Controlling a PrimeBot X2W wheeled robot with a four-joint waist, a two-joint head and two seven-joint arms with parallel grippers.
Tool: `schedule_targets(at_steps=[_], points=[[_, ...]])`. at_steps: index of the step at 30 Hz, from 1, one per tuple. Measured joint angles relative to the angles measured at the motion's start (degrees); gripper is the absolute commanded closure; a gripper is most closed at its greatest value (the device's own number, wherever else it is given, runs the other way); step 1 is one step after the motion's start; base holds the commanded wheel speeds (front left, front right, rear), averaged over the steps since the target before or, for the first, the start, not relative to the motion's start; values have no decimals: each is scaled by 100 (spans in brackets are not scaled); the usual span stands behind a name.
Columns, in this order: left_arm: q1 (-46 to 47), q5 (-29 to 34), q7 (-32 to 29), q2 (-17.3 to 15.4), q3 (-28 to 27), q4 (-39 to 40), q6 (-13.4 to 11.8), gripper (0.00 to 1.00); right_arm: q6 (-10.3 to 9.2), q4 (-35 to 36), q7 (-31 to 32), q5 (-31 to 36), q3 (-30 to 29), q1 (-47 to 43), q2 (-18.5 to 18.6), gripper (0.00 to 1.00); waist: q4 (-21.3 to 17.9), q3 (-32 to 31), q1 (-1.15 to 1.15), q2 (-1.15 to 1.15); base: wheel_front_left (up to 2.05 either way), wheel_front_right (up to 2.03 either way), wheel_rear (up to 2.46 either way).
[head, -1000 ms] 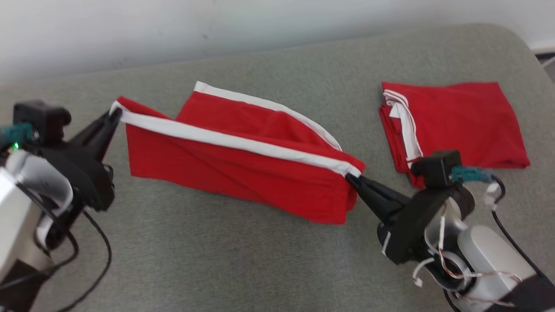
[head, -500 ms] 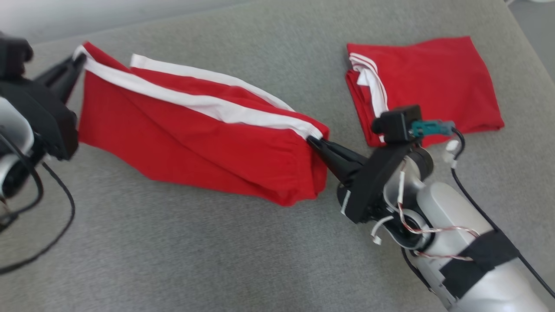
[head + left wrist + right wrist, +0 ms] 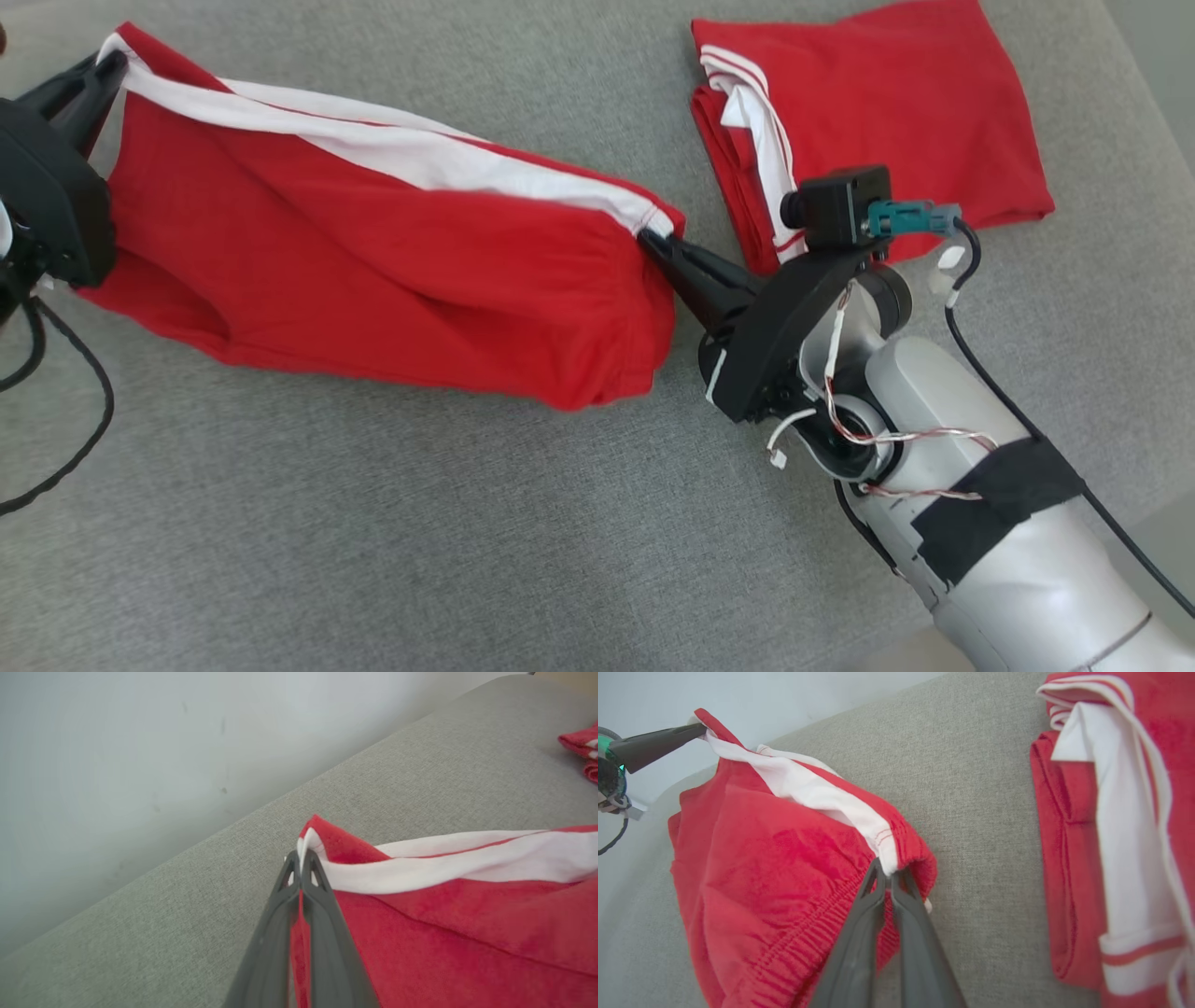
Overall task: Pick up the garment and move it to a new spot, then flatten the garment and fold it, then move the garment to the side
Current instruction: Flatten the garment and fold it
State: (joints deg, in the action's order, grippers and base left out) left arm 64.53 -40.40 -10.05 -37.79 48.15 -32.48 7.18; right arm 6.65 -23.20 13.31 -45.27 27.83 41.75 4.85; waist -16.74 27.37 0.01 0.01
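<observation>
So that it could evidently be laid flat, the garment was held stretched, its white-banded edge pinched at opposite ends by the left gripper and right gripper.

I see the garment as soft, matt, fuzzy red cloth with a smoother white band. Under it, the grey surface is coarse woven fabric. At one o'clock, the second garment is the same matt cloth. The right gripper is matt dark plastic; its forearm, at five o'clock, is smooth, glossy pale plastic.
</observation>
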Motion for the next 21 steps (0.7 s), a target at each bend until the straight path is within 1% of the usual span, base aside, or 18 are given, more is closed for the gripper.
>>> schedule_targets(at_steps=[4, 5, 6, 7, 8, 11, 14, 21], points=[[73, -8, 49, 41, 263, -223, 0, 100, 16, -202, -177, 18, 41, 127, -33, 100, -58, 141, 0, 0, 0, 0, 0], [73, -43, 86, 99, 292, -252, 0, 100, 18, -252, -220, 33, 44, 136, -36, 92, -59, 163, 0, 0, 0, 0, 0], [114, -62, 109, 167, 443, -382, 36, 100, 22, -308, -311, 41, 75, 154, -41, 15, -35, 179, 0, 0, 0, 0, 0], [146, -62, 141, 178, 486, -434, 41, 75, 24, -364, -342, 42, 78, 184, -42, 0, -16, 177, 0, 0, 0, 0, 0], [177, -71, 212, 175, 494, -486, 41, 0, 24, -428, -383, 42, 85, 226, -44, 0, 4, 169, 0, 0, 0, 0, 0], [200, -124, 324, 186, 553, -601, 41, 0, 26, -535, -495, 42, 124, 259, -58, 0, 52, 121, 0, 0, 0, 0, 0], [188, -190, 443, 305, 628, -749, 41, 0, 42, -662, -595, 36, 165, 261, -63, 0, 99, 40, 0, -1, 0, 0, 0], [107, -438, 842, 393, 800, -981, 41, 0, 42, -808, -828, -10, 335, 240, -48, 0, 204, -250, -1, -1, 0, 0, 0]])
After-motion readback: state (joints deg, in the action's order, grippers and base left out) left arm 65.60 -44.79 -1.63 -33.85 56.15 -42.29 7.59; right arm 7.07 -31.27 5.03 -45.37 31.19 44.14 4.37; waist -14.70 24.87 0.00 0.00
